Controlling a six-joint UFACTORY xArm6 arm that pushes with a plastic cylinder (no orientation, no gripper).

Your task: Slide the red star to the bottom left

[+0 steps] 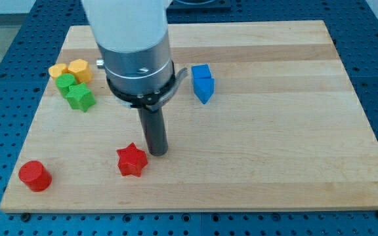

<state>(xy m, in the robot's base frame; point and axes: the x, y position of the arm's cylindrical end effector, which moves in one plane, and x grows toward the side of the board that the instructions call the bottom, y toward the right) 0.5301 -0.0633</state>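
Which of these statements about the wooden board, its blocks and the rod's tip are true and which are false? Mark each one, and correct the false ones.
1. My tip stands just to the view's right of the red star. True.
2. The red cylinder lies near the board's top right corner. False: it lies near the bottom left corner of the wooden board.
3. The blue block sits alone, apart from the other blocks. True.
4. The green star is next to the red star. False: it sits in the cluster at the view's upper left, by the green block and the two yellow blocks.
5. The red star is farther to the view's left than the red cylinder. False: the star is to the cylinder's right.
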